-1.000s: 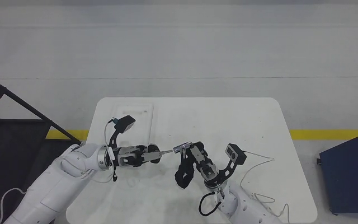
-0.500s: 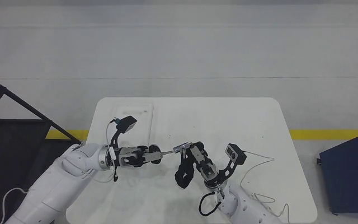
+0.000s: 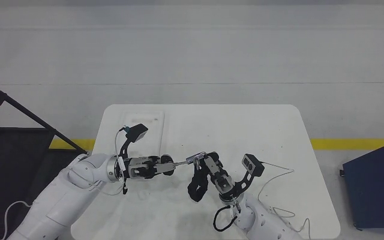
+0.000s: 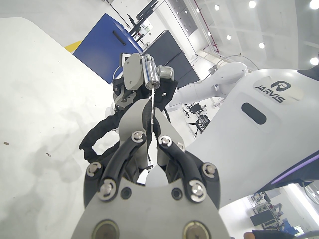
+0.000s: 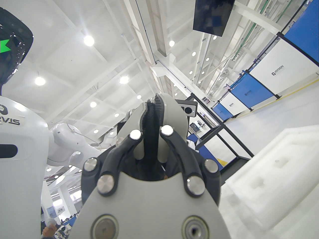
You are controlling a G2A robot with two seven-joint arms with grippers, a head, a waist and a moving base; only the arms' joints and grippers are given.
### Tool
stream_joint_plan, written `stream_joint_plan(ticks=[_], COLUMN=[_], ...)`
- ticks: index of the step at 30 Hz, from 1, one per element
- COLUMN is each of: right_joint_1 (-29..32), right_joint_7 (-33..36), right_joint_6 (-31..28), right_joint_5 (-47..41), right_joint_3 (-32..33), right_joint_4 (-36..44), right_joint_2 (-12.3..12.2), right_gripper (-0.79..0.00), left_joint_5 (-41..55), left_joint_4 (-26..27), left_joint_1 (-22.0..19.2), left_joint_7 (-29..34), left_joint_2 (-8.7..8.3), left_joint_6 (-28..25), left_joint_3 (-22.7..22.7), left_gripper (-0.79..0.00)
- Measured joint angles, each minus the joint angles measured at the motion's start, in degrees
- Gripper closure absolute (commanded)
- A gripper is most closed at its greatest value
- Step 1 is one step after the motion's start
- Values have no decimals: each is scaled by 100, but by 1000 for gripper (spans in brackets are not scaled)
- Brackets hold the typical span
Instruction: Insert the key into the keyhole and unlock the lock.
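Vs. a sec ago almost nothing is changed: the L gripper [image 4: 151,115] is seen nudged only slightly. The key [image 4: 152,100] is kept pinched edge-on between its narrow fingers [image 4: 129,119], tip met w/ the keyhole [image 4: 152,85]. The lock [image 4: 149,72] is clamped by the R gripper [image 3: 204,161], closed on it. It is held in the air above the worktop [image 3: 258,126], midway betw. the L and R edges, a little nearer the edge far from the robot. Most of the blade is left outside, so insertion is judged barely begun or stalled. A straight push is needed before any turn.
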State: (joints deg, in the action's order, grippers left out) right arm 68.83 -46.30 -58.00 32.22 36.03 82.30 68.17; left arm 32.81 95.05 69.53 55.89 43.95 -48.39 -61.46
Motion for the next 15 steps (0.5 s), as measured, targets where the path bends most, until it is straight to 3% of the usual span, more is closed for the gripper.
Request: stream_joint_plan(ticks=[15], right_joint_1=[0], right_joint_7=[0], right_joint_6=[0], right_joint_5=[0], right_joint_3=[0], right_joint_4=[0], right_joint_2=[0], right_gripper=[0], left_joint_5=[-101], left_joint_4=[136], left_joint_1=[52], left_joint_7=[109], left_joint_2=[34], left_joint_6=[246], left_joint_3=[-148], left_gripper=[0])
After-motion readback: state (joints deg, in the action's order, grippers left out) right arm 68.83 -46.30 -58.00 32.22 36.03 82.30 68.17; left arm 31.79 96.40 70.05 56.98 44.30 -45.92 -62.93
